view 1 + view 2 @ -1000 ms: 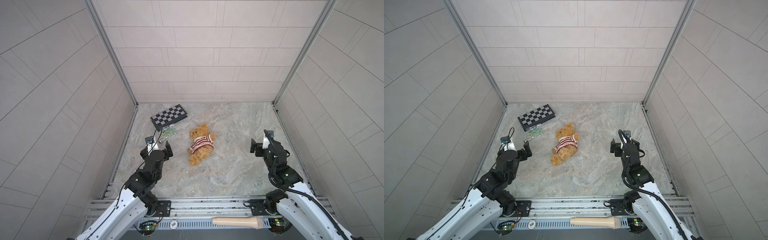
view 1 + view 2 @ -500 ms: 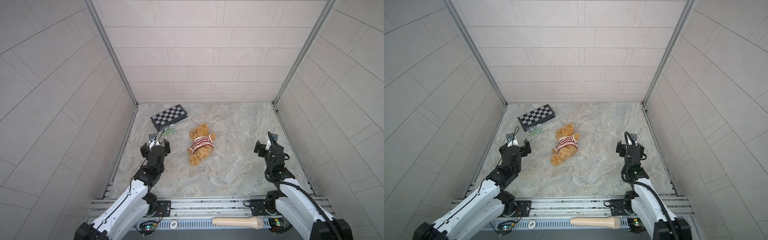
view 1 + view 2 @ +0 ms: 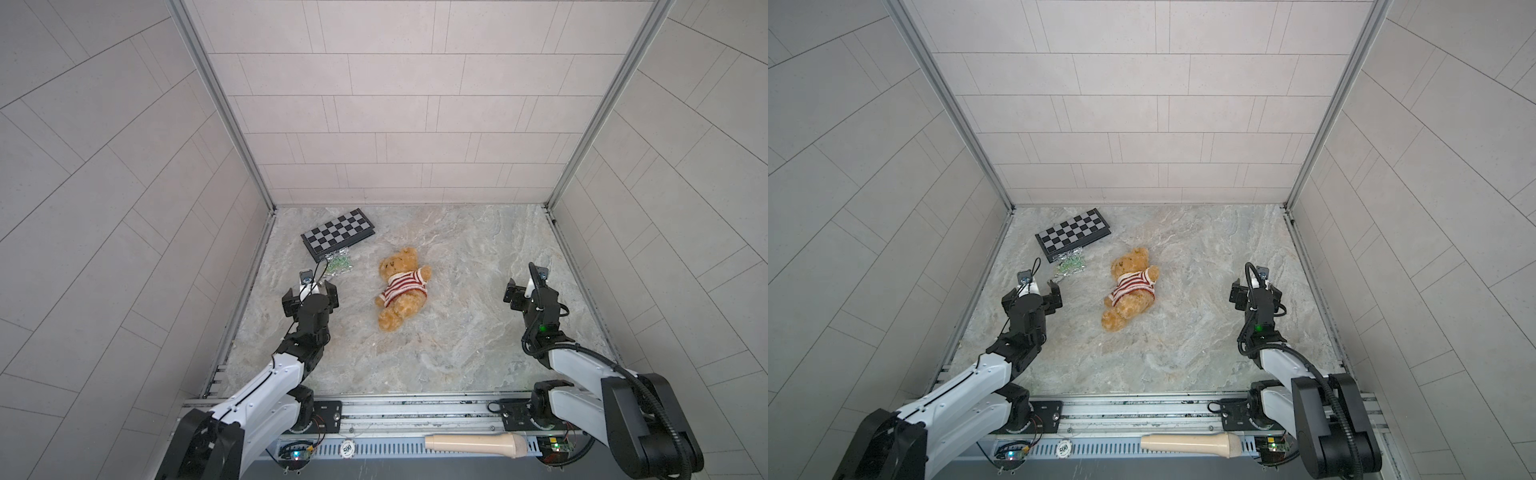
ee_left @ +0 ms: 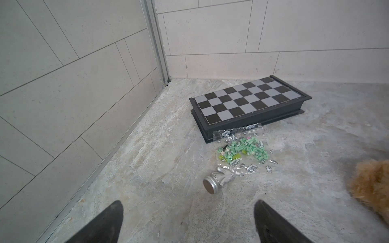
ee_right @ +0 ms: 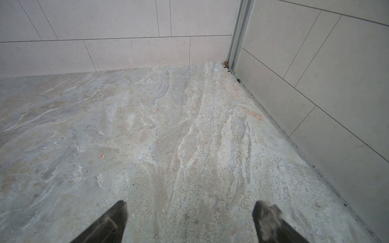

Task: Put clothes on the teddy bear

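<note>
The teddy bear (image 3: 395,318) (image 3: 1121,311) lies on its back mid-floor, golden-tan, with a red-and-white striped sweater (image 3: 405,286) (image 3: 1133,284) on its torso. My left gripper (image 3: 309,294) (image 3: 1032,296) hovers to the bear's left, open and empty. In the left wrist view its gripper (image 4: 188,205) is spread wide over bare floor, and the teddy bear's fur (image 4: 370,185) shows only at the frame edge. My right gripper (image 3: 530,293) (image 3: 1255,294) stays well to the bear's right, open and empty. The right wrist view shows this gripper (image 5: 189,205) over bare stone floor.
A folded chessboard (image 3: 338,228) (image 4: 248,101) lies at the back left, with a clear bag of green bricks (image 3: 337,264) (image 4: 244,150) and a silver chess piece (image 4: 216,182) beside it. Tiled walls close three sides. A beige microphone (image 3: 478,444) and a poker chip (image 3: 347,448) rest on the front rail.
Both arms have folded lower toward the front rail, while the grippers stay near the same spots. The bear has not moved.
</note>
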You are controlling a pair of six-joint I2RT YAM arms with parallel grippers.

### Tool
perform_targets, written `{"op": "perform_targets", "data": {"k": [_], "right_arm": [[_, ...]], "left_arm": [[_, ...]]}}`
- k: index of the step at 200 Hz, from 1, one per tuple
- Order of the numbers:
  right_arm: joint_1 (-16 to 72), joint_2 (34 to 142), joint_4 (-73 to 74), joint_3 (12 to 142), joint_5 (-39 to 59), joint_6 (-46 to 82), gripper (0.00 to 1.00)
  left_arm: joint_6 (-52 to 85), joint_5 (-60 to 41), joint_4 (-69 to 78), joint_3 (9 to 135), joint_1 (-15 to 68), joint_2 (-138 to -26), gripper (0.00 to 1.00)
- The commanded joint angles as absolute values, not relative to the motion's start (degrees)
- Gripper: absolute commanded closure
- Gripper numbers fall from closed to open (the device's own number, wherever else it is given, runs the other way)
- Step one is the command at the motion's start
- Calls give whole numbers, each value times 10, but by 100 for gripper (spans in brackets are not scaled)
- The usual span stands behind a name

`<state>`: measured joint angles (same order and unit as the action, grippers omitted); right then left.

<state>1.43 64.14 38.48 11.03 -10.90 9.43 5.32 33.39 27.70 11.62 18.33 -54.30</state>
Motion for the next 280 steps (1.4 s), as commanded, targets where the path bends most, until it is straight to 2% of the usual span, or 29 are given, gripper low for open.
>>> {"op": "perform_targets", "data": {"k": [1, 70, 83, 132, 178, 224, 258, 280], "right_arm": [[12, 661, 449, 109, -110, 91, 5], [10, 759, 551, 128, -101, 69, 7], [8, 781, 591, 122, -107, 64, 7], [-4, 933, 774, 112, -90, 69, 8], [-3, 912, 666, 153, -72, 60, 9], [-1, 912, 627, 175, -60, 50, 7], [9, 908, 558, 209, -46, 28, 5], [11, 910, 560, 208, -50, 26, 4]], "left_arm": [[34, 329, 375, 101, 177, -564, 0], [37, 275, 491, 111, 130, -650, 0], [44, 241, 512, 115, 111, -670, 0], [2, 218, 554, 125, 105, -704, 0], [-18, 200, 573, 138, 105, -732, 0], [-27, 204, 692, 139, 100, -849, 0], [-9, 181, 563, 196, 81, -841, 0], [1, 172, 555, 201, 67, -841, 0]]}}
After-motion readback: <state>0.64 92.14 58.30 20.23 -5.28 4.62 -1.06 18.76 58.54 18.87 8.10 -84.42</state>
